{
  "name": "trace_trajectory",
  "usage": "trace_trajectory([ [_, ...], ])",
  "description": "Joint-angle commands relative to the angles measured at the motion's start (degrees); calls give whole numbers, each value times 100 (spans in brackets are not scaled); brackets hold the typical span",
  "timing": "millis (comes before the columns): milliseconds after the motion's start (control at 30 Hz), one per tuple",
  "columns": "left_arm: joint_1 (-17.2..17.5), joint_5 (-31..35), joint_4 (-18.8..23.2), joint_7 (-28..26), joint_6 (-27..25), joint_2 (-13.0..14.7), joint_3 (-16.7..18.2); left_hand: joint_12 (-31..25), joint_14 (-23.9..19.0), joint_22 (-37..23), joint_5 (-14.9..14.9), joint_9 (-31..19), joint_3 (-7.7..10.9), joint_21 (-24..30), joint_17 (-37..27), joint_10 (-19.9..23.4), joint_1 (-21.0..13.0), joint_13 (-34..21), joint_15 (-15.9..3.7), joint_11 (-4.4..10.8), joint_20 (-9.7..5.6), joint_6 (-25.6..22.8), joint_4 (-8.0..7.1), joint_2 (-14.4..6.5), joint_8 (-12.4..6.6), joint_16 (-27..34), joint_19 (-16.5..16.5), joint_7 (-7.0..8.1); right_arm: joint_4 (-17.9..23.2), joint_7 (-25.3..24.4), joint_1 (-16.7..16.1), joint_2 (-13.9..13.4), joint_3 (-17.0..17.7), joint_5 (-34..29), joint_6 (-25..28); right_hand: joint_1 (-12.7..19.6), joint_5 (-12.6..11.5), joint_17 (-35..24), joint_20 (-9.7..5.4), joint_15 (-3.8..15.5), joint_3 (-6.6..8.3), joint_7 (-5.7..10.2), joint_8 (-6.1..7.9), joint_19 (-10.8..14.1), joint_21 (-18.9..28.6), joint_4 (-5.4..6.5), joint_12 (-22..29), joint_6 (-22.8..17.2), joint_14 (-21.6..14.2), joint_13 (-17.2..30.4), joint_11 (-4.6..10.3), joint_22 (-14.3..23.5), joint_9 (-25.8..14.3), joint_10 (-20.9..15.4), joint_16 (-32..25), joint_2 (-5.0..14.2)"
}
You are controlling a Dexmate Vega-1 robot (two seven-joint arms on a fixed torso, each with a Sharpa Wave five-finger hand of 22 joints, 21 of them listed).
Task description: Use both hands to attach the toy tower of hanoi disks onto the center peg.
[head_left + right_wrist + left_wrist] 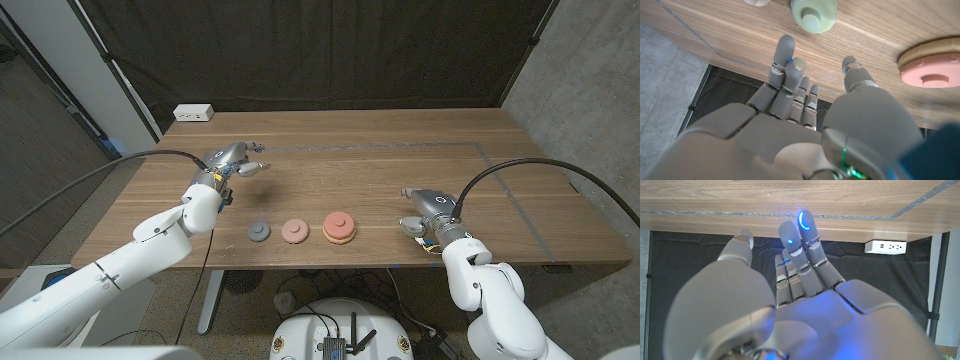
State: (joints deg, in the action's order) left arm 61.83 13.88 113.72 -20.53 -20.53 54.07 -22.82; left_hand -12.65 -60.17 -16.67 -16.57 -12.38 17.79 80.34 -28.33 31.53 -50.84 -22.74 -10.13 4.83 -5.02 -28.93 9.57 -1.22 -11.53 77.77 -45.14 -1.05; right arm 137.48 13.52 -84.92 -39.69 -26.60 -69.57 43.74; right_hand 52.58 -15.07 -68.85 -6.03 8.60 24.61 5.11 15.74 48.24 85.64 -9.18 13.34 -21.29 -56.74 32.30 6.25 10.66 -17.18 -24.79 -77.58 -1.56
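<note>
Several toy pieces sit in a row near the front edge of the counter [380, 170], among them a grey disk [259, 232], a pink disk [295, 231], and to their right a pink disk on a tan base [339, 228] with a short stub sticking up from its middle, which I take to be the center peg. Nothing looks stacked beyond that one piece, so the job seems barely begun. To do the next step well, I'd bring the nearer hand down over the small pink disk, pinch it by the rim, keep it level and line its hole up over the peg before lowering. The left hand [232, 163] hovers well behind the row, fingers [801, 245] loosely apart and holding nothing. The right hand [428, 212] waits off to the right of the stack, its fingers [786, 65] also spread, empty
</note>
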Motion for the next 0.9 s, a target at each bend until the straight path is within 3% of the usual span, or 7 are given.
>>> trace_trajectory([
  [33, -130, 215, 149, 285, -147, 216, -113, 6, 19, 4, -34, -35, 34, 70, 1, 4, -39, -16, -246, 16, -689, -57, -6, 63, -42, 39, 35, 1, 11, -242, 49, -172, -129, 250, 254, 67, -35, -16, -623, 387, 54, -3, 25, 63, 38, -9, 5, -62, -33, 18, 5, 9, -30, -23, 5, 11],
  [533, -221, 417, 338, 954, -37, 737, -166, 19, 17, 47, -37, -37, 40, 129, 17, -19, -41, -21, -247, -21, -686, 26, -21, 61, -5, 50, 77, -73, -11, -395, 253, -294, -342, 497, 463, 63, -57, 38, -618, 389, 60, 6, 8, 23, 32, 2, -13, -31, 29, 45, 1, 5, -43, -45, 95, 31],
  [900, -126, 479, 415, 1154, 133, 922, -126, 18, 16, 66, -39, -35, 43, 159, 21, -19, -39, -28, -247, -21, -685, 27, -25, 59, -5, 55, 87, -81, -75, -452, 497, -382, -516, 703, 545, 58, -68, 79, -617, 391, 56, 21, -3, 3, 33, 5, -29, -20, 67, 64, -2, 4, -48, -50, 160, 36],
])
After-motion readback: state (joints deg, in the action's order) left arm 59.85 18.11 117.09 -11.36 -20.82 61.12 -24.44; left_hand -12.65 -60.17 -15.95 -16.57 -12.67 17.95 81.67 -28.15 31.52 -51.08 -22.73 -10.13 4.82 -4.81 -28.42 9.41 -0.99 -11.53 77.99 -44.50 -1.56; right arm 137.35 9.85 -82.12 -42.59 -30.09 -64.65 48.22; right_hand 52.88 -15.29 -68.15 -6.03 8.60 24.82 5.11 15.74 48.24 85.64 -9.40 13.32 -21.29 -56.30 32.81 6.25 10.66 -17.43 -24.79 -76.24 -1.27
